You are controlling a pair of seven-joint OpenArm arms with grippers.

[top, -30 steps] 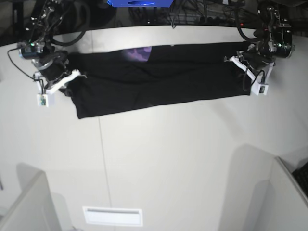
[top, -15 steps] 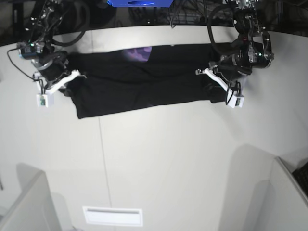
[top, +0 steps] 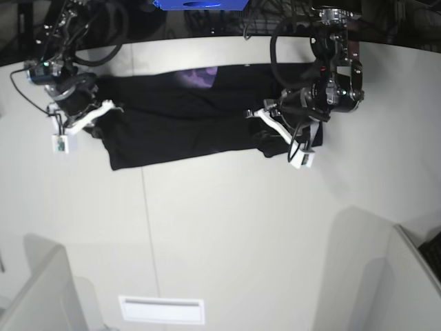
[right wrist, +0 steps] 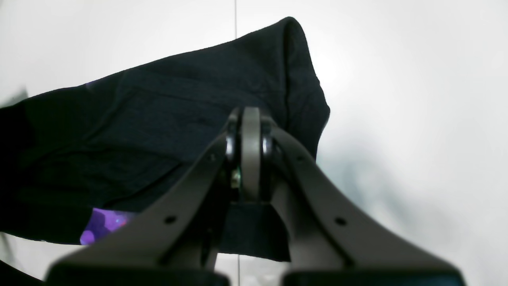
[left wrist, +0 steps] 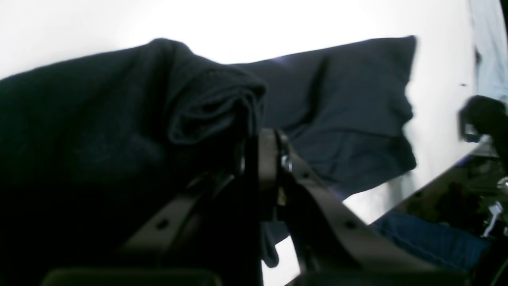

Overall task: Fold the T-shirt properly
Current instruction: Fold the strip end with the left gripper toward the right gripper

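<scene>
My right end effector [top: 86, 118] sits low at the shirt's [top: 172, 124] far-left end on the tabletop [top: 227, 227], jaws pinched together on the cloth [right wrist: 166, 115]. The shirt lies as a long black band across the tabletop's far side. My left end effector [top: 279, 131], wrist bent downward, hangs over the band's right part, clamped on a bunched fold [left wrist: 214, 107].
</scene>
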